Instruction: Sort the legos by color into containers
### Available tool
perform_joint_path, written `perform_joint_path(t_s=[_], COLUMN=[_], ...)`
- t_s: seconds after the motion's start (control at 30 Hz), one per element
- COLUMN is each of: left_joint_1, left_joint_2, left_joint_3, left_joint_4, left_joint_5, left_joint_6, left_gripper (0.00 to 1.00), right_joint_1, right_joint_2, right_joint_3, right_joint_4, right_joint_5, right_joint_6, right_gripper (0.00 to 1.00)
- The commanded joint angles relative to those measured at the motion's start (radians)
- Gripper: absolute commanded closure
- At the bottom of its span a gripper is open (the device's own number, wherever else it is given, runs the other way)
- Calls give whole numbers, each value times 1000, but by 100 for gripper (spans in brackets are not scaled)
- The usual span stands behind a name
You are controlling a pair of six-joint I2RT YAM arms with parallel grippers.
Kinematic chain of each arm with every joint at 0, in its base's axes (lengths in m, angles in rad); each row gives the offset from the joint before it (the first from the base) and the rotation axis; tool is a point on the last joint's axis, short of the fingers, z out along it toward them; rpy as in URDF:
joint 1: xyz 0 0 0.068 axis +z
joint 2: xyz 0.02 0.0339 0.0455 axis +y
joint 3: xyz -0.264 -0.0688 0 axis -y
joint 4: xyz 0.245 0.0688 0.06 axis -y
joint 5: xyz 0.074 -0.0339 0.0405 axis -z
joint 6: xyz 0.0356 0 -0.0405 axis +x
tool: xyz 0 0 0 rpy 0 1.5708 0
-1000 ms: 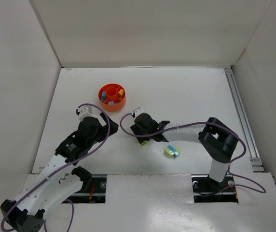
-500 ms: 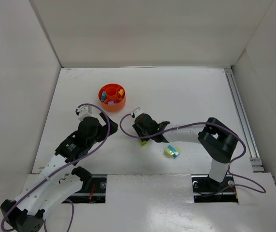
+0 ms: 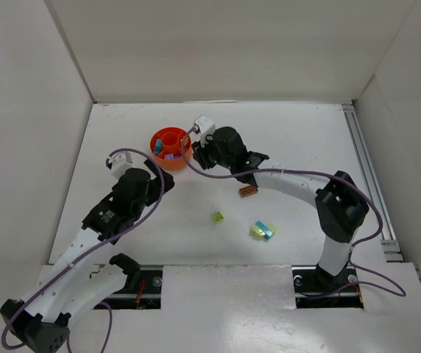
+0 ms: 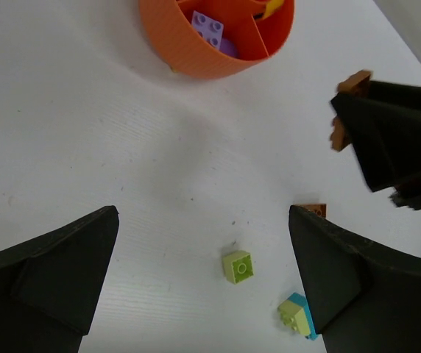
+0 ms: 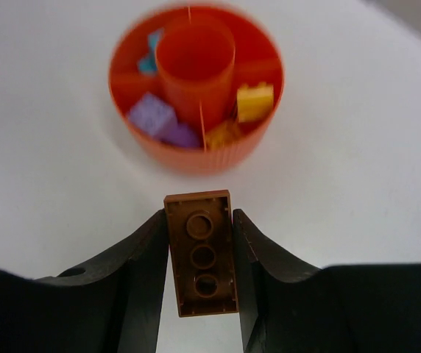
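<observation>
My right gripper (image 5: 202,254) is shut on a brown lego (image 5: 201,252), held lengthwise with its hollow underside facing the camera, just short of the orange-red dish (image 5: 196,158). From above, that gripper (image 3: 198,156) hovers at the dish's (image 3: 168,163) right side. The compartments hold purple (image 5: 151,114), yellow (image 5: 255,101), cyan (image 5: 149,62) and orange (image 5: 221,134) legos. Another brown lego (image 3: 248,191), a lime one (image 3: 216,217) and a joined lime and cyan pair (image 3: 262,230) lie on the table. My left gripper (image 4: 202,213) is open and holds nothing, left of these.
White walls box in the table on three sides. A metal rail (image 3: 369,184) runs along the right edge. Purple cables loop off both wrists, one (image 3: 196,173) passing close to the dish.
My right gripper shut on the brown lego and carried it up and left, from the table's middle to beside the dish. The lime lego stayed behind. The left arm shifted slightly up-left.
</observation>
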Motion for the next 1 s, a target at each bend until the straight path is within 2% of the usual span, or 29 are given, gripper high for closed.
perform_joint_path(t_s=[0.0, 0.2, 0.5, 0.73, 0.97], left_joint_1=[36, 54, 54, 54, 54], left_joint_2=[17, 17, 46, 46, 37], left_joint_3=[68, 91, 107, 107, 98], left_joint_4=[-15, -30, -33, -42, -42], left_joint_5=[-56, -122, -137, -137, -147], left_joint_6=[-21, -31, -31, -31, -31], left_gripper=[0, 0, 0, 0, 0], right_joint_1=[-34, -45, -34, -34, -45], right_joint_2=[42, 202, 419, 524, 558], right_joint_3=[132, 364, 619, 709, 719], right_joint_4=[167, 237, 259, 259, 268], right_joint_5=[-172, -334, -344, -321, -321], right_joint_6=[-51, -41, 13, 13, 13], right_gripper=[87, 87, 86, 83, 82])
